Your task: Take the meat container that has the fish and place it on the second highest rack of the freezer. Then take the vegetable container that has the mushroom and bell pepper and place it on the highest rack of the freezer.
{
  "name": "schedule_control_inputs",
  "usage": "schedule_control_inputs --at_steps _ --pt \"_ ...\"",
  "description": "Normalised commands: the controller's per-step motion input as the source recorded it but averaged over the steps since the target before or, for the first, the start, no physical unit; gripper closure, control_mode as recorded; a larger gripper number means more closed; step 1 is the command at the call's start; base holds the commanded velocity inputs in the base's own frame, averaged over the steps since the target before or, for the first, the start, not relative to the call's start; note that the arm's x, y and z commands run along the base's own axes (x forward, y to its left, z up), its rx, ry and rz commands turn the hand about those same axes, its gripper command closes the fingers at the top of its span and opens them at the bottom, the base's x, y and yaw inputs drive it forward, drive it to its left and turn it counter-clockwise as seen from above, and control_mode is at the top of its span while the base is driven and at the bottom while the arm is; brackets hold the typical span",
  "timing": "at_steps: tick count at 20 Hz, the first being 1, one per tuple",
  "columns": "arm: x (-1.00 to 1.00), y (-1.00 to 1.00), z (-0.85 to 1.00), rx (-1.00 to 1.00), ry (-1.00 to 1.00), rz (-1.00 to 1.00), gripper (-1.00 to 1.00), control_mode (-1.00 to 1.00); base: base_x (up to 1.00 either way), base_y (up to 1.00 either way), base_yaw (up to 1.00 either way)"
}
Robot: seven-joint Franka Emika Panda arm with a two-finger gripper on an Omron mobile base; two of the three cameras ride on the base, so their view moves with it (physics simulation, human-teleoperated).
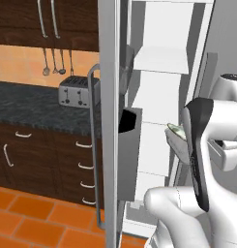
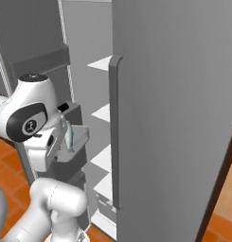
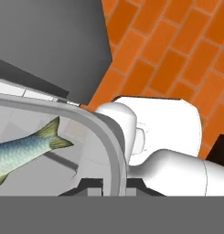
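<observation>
My gripper (image 3: 114,184) is shut on the curved rim of the meat container (image 3: 111,146), a shallow grey tray. The fish (image 3: 22,153), silvery with a green tail, lies inside it. The meat container (image 1: 177,139) hangs in the air in front of the open freezer (image 1: 161,58), about level with its middle white shelves, and the fish (image 1: 175,128) shows above its rim. From the other side, the meat container (image 2: 77,142) with the fish (image 2: 68,134) sits just beside my white hand, left of the freezer shelves (image 2: 102,113). The vegetable container, mushroom and bell pepper are out of view.
The freezer door (image 1: 110,121) stands open on the left with a long bar handle (image 1: 93,145) and dark bins (image 1: 128,121). A second grey door (image 2: 174,118) with a handle (image 2: 115,132) stands on the right. A toaster (image 1: 77,90) sits on the dark counter (image 1: 23,104). Below is orange tile floor (image 3: 177,50).
</observation>
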Motion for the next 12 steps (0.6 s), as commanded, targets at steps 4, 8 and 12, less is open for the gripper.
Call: schedule_control_inputs --at_steps 4,8,12 --pt "0.0 0.0 0.0 0.0 0.0 0.0 1.0 1.0 0.47 0.18 0.0" --pt "0.0 0.0 0.0 0.0 0.0 0.0 1.0 1.0 0.43 0.32 0.04" --pt "0.0 0.0 0.0 0.0 0.0 0.0 1.0 1.0 0.34 0.1 -0.01"
